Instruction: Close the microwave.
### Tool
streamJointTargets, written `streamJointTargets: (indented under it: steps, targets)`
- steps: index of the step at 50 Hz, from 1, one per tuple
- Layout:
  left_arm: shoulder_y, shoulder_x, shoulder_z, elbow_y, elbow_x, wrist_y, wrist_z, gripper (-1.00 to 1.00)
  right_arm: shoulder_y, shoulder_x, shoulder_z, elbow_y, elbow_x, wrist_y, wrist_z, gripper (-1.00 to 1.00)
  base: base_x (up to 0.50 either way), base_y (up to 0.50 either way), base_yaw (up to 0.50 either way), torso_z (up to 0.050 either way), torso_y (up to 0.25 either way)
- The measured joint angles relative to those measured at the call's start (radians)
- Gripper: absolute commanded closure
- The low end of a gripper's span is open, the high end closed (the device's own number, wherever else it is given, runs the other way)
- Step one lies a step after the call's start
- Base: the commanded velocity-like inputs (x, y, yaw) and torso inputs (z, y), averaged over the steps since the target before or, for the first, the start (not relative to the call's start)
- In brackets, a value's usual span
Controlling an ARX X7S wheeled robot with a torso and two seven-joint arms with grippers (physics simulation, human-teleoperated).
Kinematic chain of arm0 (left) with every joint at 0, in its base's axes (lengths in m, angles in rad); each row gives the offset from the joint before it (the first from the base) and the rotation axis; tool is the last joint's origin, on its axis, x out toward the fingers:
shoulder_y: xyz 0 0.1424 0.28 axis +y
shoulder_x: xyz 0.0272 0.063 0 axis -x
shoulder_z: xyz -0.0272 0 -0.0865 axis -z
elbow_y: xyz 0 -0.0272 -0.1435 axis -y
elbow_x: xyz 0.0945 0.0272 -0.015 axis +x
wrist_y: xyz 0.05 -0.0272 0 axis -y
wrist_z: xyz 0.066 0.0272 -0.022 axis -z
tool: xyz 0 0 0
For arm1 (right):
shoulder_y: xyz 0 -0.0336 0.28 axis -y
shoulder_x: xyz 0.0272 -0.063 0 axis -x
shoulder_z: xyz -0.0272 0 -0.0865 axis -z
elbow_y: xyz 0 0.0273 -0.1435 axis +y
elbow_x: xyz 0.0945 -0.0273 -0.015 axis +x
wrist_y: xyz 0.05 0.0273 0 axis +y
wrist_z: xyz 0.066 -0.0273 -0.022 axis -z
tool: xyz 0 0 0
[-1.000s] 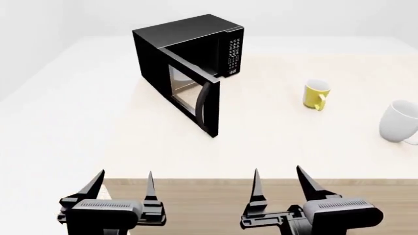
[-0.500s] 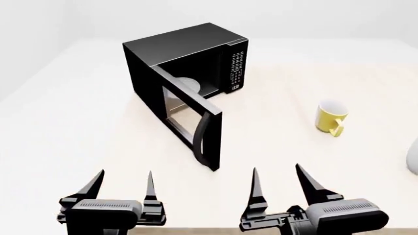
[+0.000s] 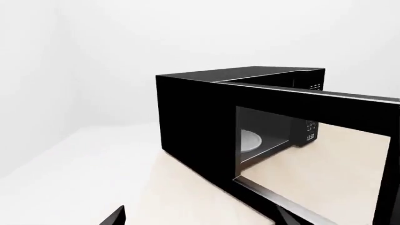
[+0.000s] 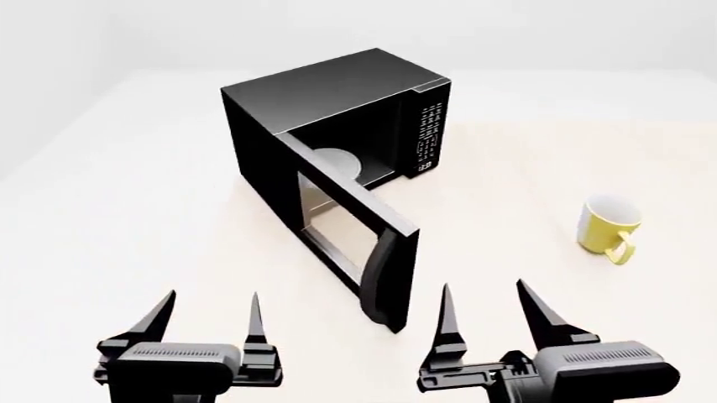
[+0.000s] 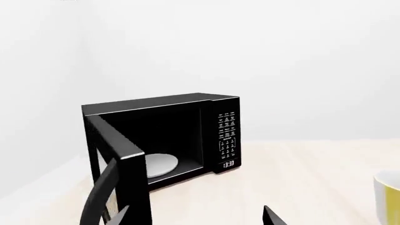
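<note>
The microwave point(image 4: 325, 105) is a glossy black box on the pale table, toward the far left. Its windowed door point(image 4: 342, 222) stands wide open, swung out toward me, with the curved handle point(image 4: 387, 281) at its near edge. A white round plate point(image 4: 334, 159) lies inside, and the keypad strip point(image 4: 426, 134) faces right. My left gripper point(image 4: 211, 295) is open and empty, left of the door. My right gripper point(image 4: 484, 285) is open and empty, just right of the door's near edge. The left wrist view looks through the door window point(image 3: 312, 150); the right wrist view shows the cavity point(image 5: 162, 136) and door edge point(image 5: 122, 168).
A yellow mug point(image 4: 610, 225) stands on the table point(image 4: 505, 185) to the right of the microwave; its rim shows in the right wrist view point(image 5: 388, 197). Pale floor surrounds the table at the left and back.
The head view has moved forward: the microwave and yellow mug sit nearer and lower, and the white mug and the table's front edge have left the view. The door stays open.
</note>
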Motion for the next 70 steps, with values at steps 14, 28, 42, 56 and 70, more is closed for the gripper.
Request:
streamJointTargets:
  steps: [14,28,42,56,70]
  targets:
    - [0.002,-0.010,0.003,0.002,-0.003,0.003,-0.010,-1.00,-0.003,0.006,-0.006,-0.005,0.008,-0.010,0.013,-1.00,0.00,0.31,0.00,0.000,0.000]
    - [0.001,-0.016,0.007,0.007,-0.011,0.000,-0.019,-1.00,-0.002,0.018,-0.008,-0.007,0.017,-0.014,0.024,-1.00,0.00,0.19,0.00,0.000,0.000]
    - [0.005,-0.042,-0.035,0.015,-0.032,-0.007,-0.029,-1.00,0.002,0.026,-0.017,-0.005,0.020,-0.007,0.036,-1.00,0.00,0.01,0.00,0.000,0.000]
    - [0.030,-0.076,-0.101,0.041,-0.063,-0.007,-0.037,-1.00,-0.001,0.035,-0.021,-0.009,0.030,-0.012,0.042,-1.00,0.04,0.03,0.00,0.000,0.000]
    - [0.040,-0.092,-0.127,0.049,-0.077,-0.003,-0.040,-1.00,-0.007,0.043,-0.026,-0.022,0.039,-0.038,0.041,-1.00,0.21,0.02,0.00,0.000,0.000]
